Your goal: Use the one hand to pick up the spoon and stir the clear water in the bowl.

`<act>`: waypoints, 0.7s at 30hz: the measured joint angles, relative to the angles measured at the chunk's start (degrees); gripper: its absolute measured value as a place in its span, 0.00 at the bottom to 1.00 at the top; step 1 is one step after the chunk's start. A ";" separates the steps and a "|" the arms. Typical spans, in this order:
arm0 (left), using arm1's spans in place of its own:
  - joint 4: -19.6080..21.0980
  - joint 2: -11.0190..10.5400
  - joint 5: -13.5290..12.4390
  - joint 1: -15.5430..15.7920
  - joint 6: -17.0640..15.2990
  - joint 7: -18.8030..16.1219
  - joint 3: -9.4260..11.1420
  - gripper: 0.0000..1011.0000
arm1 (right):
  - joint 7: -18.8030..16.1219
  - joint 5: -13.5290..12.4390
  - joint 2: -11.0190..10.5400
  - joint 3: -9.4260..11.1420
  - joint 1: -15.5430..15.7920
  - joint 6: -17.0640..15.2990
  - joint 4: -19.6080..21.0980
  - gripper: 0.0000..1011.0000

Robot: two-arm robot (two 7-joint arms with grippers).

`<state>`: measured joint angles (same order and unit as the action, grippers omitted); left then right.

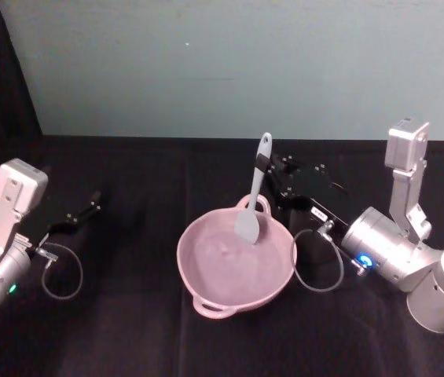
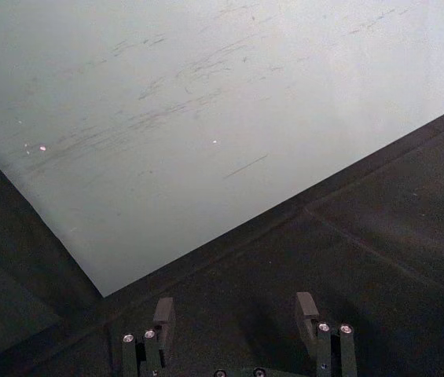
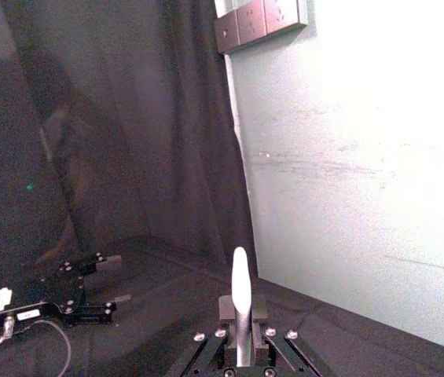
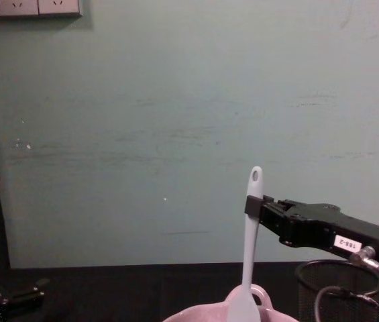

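The spoon [image 1: 256, 191] was held by the right gripper [image 1: 262, 163], whose fingers [image 3: 226, 308] were closed narrowly on the upper part of the handle, just below the hole at its end. In the right wrist view the handle [image 3: 241, 292] was seen standing up between the two fingers, touching both. From the fingers the spoon ran steeply downward, slightly tilted, and its flat blade was placed well below them, inside the rim of the bowl [image 1: 198, 271]. Whether the blade touched the water could not be told. The bowl was set on the black cloth directly under the fingers.

The left gripper [image 2: 236, 316] was held low over the cloth with its fingers [image 2: 163, 312] spread wide and nothing between them. The bowl and the spoon were well apart from them.

One spoon and one pink bowl were counted, the bowl having two small loop handles on its rim, one near and one far. One black mesh cup [image 4: 333, 285] was seen in the chest view, standing below the right gripper's body and beside the bowl.

A single white label sticker [image 4: 347, 243] was carried on the black body behind the right fingers. Dark characters were printed on it, but they could not be read with certainty.
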<state>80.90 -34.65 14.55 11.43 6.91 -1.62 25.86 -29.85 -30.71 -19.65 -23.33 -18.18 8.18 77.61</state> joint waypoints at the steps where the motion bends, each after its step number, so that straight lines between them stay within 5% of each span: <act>1: 0.00 0.00 0.00 0.00 0.00 0.00 0.00 0.99 | 0.00 0.07 -0.13 0.10 0.15 0.05 0.20 0.11; 8: 0.00 0.00 0.00 0.00 0.00 0.00 0.00 0.99 | -0.28 0.94 -1.18 0.30 1.68 0.26 2.63 0.11; 21: 0.00 0.00 0.00 0.00 0.00 0.00 0.00 0.99 | -3.16 1.82 -4.05 -2.43 5.78 -1.57 9.85 0.11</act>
<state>80.90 -34.65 14.55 11.43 6.91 -1.62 25.86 -33.02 -28.89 -23.71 -25.75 -12.39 6.62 87.45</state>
